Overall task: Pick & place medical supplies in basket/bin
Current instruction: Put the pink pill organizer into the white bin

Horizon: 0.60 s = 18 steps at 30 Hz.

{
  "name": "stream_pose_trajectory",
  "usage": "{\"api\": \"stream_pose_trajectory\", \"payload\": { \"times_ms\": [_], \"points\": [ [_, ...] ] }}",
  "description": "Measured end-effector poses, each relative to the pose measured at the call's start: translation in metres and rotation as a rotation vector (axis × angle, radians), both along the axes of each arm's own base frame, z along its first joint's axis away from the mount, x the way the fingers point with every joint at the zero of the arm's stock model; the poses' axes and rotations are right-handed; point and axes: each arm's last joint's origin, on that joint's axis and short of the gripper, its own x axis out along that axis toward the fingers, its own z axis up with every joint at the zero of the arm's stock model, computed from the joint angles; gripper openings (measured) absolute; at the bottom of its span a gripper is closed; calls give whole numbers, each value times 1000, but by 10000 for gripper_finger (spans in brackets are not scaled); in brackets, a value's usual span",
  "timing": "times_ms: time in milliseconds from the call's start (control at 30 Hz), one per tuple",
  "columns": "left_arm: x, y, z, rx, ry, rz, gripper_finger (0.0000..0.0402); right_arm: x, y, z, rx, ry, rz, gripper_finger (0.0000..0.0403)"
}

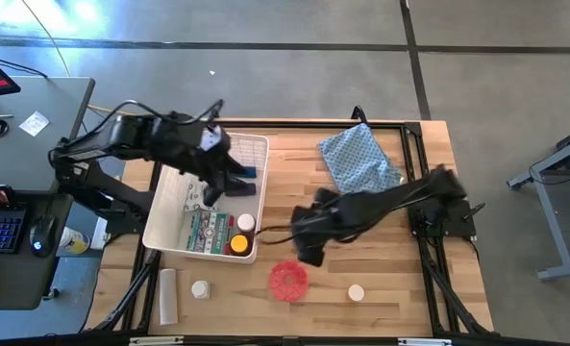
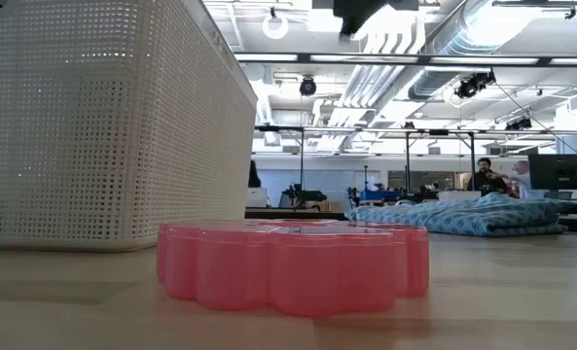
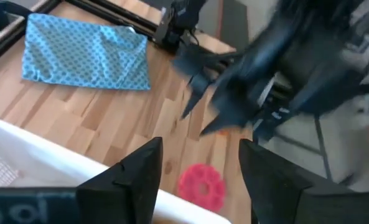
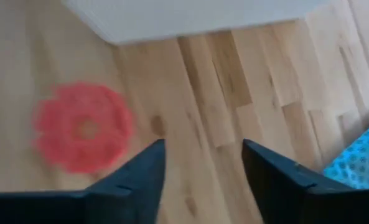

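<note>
The white lattice bin stands on the table's left part and holds printed packets, a yellow-capped bottle, a white-capped jar and a blue item. My left gripper hovers over the bin, open and empty. My right gripper is just right of the bin's near corner, above the table, open and empty. The red disc lies flat on the table near it. Two white-capped jars and a white cylinder lie along the near edge.
The blue patterned cloth lies at the table's far right part. The bin wall rises tall behind the red disc in the low view. Bare wood lies between the disc and the cloth. A desk with a keyboard stands left of the table.
</note>
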Motion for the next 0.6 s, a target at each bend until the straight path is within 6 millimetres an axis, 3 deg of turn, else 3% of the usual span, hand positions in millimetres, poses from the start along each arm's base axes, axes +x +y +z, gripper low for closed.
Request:
{"api": "stream_pose_trajectory", "payload": {
  "times_ms": [133, 333, 600],
  "points": [
    [-17, 1, 9, -47, -43, 55, 231, 25, 5, -43, -9, 98, -9, 260],
    [-34, 3, 16, -117, -81, 111, 220, 59, 31, -88, 208, 65, 90, 308],
    [-41, 3, 12, -159, -25, 143, 216, 63, 64, -130, 91, 102, 145, 326]
  ]
}}
